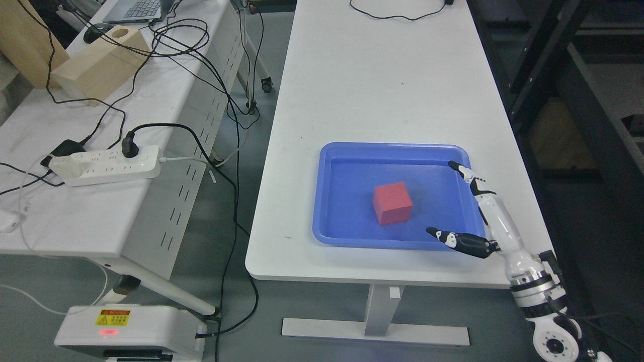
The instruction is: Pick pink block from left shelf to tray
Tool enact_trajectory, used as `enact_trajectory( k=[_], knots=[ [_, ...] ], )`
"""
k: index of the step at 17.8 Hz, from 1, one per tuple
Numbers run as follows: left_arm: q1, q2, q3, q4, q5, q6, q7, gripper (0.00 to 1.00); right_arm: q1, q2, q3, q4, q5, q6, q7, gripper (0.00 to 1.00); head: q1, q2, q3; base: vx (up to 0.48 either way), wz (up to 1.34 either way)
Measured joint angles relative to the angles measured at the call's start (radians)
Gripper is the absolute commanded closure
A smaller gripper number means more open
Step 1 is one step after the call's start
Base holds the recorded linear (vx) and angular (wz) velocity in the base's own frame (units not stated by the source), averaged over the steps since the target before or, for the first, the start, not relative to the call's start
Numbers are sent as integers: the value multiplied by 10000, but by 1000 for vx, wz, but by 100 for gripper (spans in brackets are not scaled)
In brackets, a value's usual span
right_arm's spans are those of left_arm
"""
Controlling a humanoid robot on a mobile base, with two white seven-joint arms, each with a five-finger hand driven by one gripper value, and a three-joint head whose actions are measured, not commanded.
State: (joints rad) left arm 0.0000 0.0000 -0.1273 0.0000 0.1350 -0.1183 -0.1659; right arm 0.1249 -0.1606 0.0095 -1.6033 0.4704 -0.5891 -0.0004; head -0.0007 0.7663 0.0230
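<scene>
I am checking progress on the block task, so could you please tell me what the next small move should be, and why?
Probably draw the right hand back from the tray: the block already sits inside it, untouched, and the fingers are spread open, holding nothing.

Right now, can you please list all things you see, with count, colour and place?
Tray: one, blue, on the white table.
Block: one, pink-red, inside the tray, near the middle.
Power strip: one, white, on the left desk.
Wooden box: one, beige, far on the left desk.
Laptop: one, grey, at the top edge.
Right hand: one, white and black, fingers spread at the tray's right rim, holding nothing.
</scene>
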Motion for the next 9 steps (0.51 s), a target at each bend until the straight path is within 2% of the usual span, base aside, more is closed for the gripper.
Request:
enact_trajectory(
  k=[4, 9],
  knots=[
    [0, 0, 0, 0, 0, 0, 0, 0, 71, 147, -359, 4, -1249, -219, 28, 1, 0, 0, 0, -98, -50],
    [0, 0, 0, 0, 0, 0, 0, 0, 99, 284, -620, 58, -2655, 1103, -62, 0, 0, 1, 0, -103, -52]
  ],
)
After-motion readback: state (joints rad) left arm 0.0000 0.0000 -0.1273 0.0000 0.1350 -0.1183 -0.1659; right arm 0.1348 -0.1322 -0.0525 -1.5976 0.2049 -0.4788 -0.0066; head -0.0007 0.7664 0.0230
